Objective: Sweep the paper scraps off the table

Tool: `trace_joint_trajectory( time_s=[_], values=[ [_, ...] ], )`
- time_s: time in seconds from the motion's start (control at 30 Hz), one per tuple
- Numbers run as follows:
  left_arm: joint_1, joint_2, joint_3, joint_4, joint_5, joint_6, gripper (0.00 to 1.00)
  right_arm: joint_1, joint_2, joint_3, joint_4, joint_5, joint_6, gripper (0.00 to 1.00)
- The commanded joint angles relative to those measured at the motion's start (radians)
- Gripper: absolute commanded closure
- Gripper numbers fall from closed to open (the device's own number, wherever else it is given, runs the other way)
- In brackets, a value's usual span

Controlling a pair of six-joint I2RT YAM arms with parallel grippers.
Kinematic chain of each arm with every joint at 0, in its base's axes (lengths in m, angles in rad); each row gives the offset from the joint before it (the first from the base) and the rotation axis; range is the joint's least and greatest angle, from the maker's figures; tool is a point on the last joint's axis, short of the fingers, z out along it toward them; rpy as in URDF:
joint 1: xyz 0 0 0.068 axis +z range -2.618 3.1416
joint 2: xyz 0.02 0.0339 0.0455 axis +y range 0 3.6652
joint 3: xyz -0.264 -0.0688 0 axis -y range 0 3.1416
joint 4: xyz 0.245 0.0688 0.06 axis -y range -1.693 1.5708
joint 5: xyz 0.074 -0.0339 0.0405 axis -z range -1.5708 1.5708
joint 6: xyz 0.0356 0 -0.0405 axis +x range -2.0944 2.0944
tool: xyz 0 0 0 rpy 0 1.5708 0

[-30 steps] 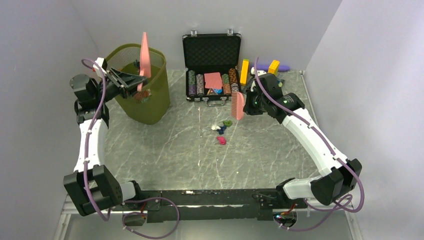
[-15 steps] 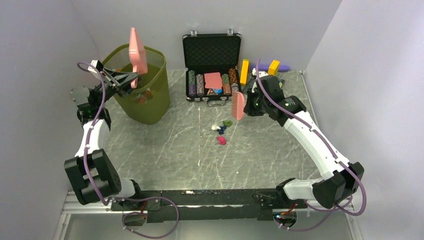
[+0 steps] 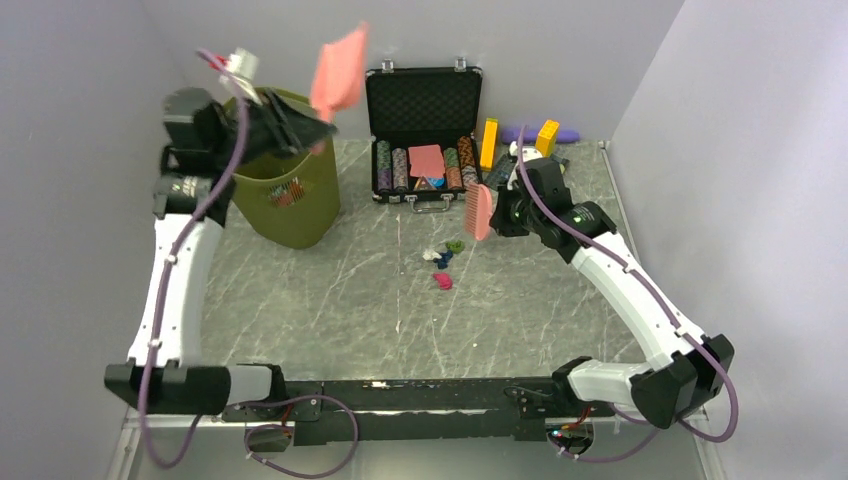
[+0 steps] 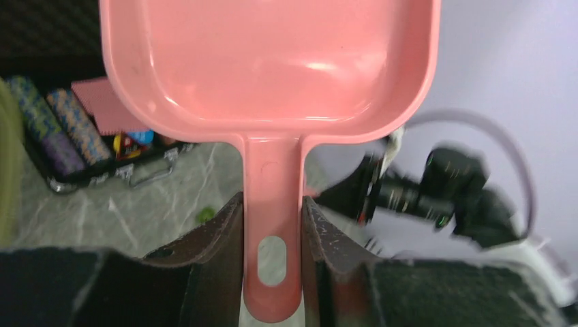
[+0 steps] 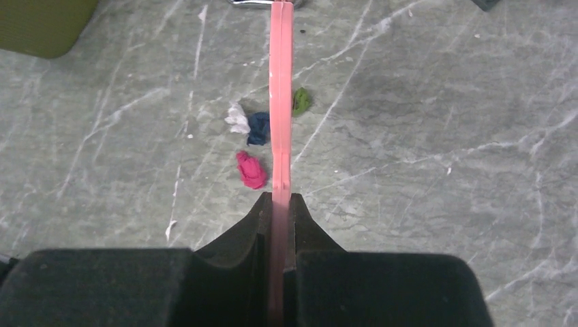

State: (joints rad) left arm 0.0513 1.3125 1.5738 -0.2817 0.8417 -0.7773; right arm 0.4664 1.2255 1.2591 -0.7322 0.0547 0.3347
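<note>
Grey tabletop (image 3: 330, 300) open toward near edge. Paper scraps (image 3: 441, 262) mid-table, near right claw (image 5: 281, 204) pinching brush (image 5: 281, 82). Left claw (image 4: 272, 225) clamps dustpan (image 4: 269, 68) above bin (image 3: 290, 200).

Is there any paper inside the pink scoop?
Empty. The left wrist view shows the pink plastic scoop with a bare, smooth inside and nothing lying in it.

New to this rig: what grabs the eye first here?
The left arm holds a pink dustpan high up by the green bin, back left. The right arm holds a pink brush near a small cluster of coloured paper scraps mid-table.
</note>
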Motion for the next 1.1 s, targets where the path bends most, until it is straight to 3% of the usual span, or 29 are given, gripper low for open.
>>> trace_joint_trajectory(
  time_s=[0.0,0.17,0.3,0.53,0.73,0.97,1.07],
  values=[
    [-0.240,-0.065,-0.043,-0.569,-0.426,0.512,1.00,0.001,0.036,0.002,-0.002,0.087,0.010,1.00],
    [-0.444,-0.104,-0.264,-0.583,-0.689,0.584,1.00,0.001,0.130,0.039,-0.109,0.243,0.002,1.00],
    [-0.549,-0.109,-0.392,-0.579,-0.751,0.612,1.00,0.001,0.231,0.085,-0.166,0.338,-0.009,1.00],
    [-0.749,-0.071,-0.469,-0.631,-0.964,0.609,1.00,0.012,0.420,0.199,-0.200,0.365,-0.067,1.00],
    [-0.865,0.022,-0.488,-0.698,-1.130,0.586,1.00,0.141,0.629,0.381,-0.305,0.417,-0.098,1.00],
    [-0.870,0.039,-0.551,-0.658,-1.089,0.561,1.00,0.217,0.682,0.455,-0.236,0.083,-0.097,1.00],
    [-0.870,0.022,-0.579,-0.625,-1.000,0.552,1.00,0.209,0.625,0.460,-0.208,0.051,-0.098,1.00]
  ],
)
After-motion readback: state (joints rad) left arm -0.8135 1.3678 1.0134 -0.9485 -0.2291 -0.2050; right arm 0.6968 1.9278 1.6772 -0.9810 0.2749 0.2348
